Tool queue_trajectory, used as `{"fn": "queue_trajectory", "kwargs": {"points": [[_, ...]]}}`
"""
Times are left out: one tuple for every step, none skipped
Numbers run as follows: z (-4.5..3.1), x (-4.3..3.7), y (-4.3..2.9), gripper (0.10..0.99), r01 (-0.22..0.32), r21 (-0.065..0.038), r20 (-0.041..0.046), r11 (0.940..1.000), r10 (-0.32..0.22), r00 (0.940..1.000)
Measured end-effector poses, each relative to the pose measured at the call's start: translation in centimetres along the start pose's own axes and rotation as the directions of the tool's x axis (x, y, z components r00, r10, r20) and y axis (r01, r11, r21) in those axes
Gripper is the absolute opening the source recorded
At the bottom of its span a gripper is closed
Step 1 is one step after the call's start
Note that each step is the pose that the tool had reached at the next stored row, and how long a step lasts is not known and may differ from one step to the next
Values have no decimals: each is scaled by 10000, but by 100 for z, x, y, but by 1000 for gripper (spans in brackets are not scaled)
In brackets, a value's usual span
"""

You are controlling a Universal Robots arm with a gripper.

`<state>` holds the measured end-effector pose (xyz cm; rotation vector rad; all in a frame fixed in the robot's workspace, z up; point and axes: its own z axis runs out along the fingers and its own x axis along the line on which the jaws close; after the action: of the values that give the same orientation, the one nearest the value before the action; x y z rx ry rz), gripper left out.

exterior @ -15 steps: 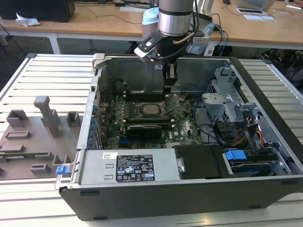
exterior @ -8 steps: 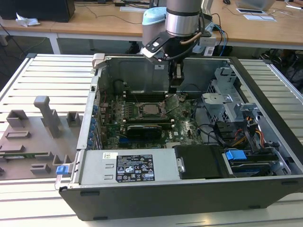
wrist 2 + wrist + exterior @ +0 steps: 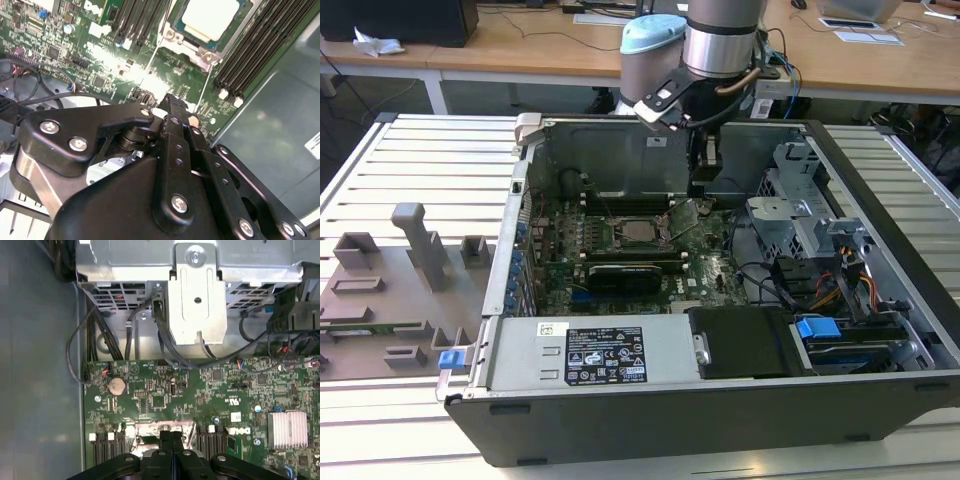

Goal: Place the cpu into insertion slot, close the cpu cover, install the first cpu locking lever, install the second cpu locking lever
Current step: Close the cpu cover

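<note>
**Work surface.** A white slatted table [image 3: 410, 150] carries the set-up, and wooden desks [image 3: 520, 45] stand behind it. At the exterior view's left, a grey fixture tray [image 3: 380, 300] with upright holders lies on the slats. Next to it is an open computer case [image 3: 720, 410], lying on its side with the green motherboard [image 3: 720, 275] exposed. A labelled power supply [image 3: 590, 350] runs along the case's near edge. A metal drive cage [image 3: 790, 215] and bundled cables occupy the exterior view's right.

**Position of the cpu.** The cpu [image 3: 638, 232] is seated in its socket at the middle of the board. In the second wrist view the cpu [image 3: 210, 17] shows its pale metal top, and the cpu cover [image 3: 190, 46] stands open. The gripper [image 3: 704, 190] hangs to the exterior view's right of the socket. It is near the socket but apart from the chip.

**Gripper.** In both wrist views the two black fingers [image 3: 166, 437] are pressed together along their length. Nothing is seen between them. The gripper [image 3: 171, 100] points down at the board beside the socket corner. The tips do not touch the board.
</note>
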<state>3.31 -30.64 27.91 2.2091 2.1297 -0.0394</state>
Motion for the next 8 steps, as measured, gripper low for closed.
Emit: {"fn": "queue_trajectory", "kwargs": {"points": [[1,1,19,106,-1,1,0,10000,1,10000],[1,1,36,106,-2,1,0,10000,2,10000],[2,2,59,106,-1,3,0,10000,1,10000],[2,3,73,106,-1,3,0,10000,1,10000],[3,4,98,106,0,4,1,10000,0,10000],[4,4,113,106,-2,4,1,10000,2,10000],[5,6,149,106,-1,5,0,10000,1,10000],[7,8,216,106,-1,7,1,10000,1,10000]]}}
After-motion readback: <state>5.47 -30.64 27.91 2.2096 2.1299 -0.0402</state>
